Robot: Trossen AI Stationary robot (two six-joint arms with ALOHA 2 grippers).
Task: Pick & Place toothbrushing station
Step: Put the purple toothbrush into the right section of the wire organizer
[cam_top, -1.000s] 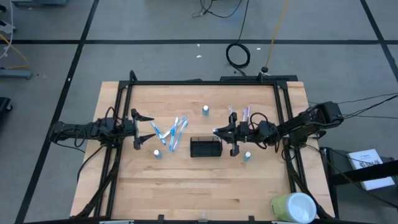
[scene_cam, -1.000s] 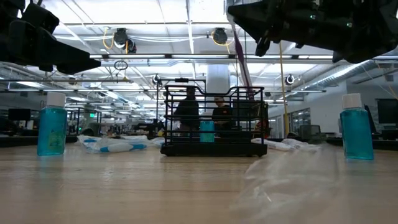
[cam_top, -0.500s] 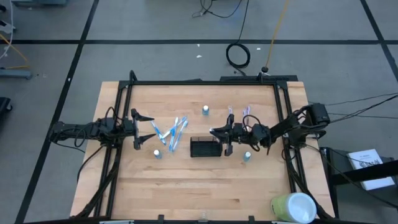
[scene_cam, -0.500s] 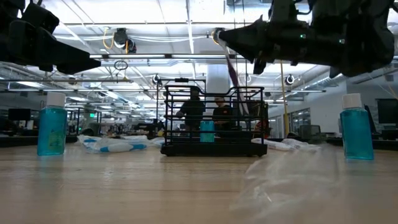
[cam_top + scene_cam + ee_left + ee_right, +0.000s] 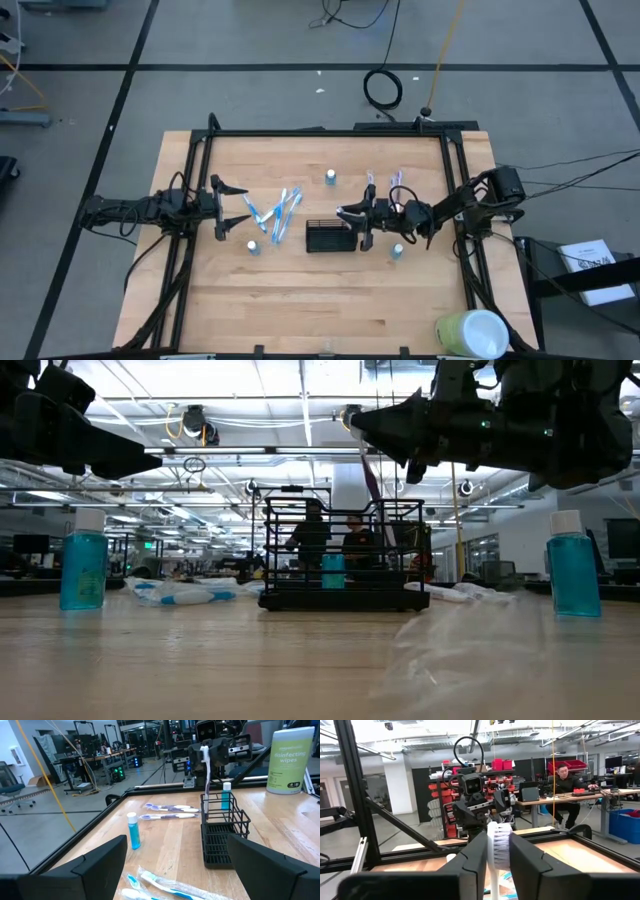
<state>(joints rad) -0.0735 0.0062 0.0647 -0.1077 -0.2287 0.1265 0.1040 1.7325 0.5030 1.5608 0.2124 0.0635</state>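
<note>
The right gripper (image 5: 352, 222) holds a toothbrush (image 5: 498, 847) just above the toothbrushing station's (image 5: 330, 237) right end.

Item: toothbrushing station (image 5: 330, 237), small black wire-mesh box
Pose: upright, open side up
Location: on the wooden table, near its centre
Contents: one toothbrush (image 5: 206, 767) standing in the right end
</note>
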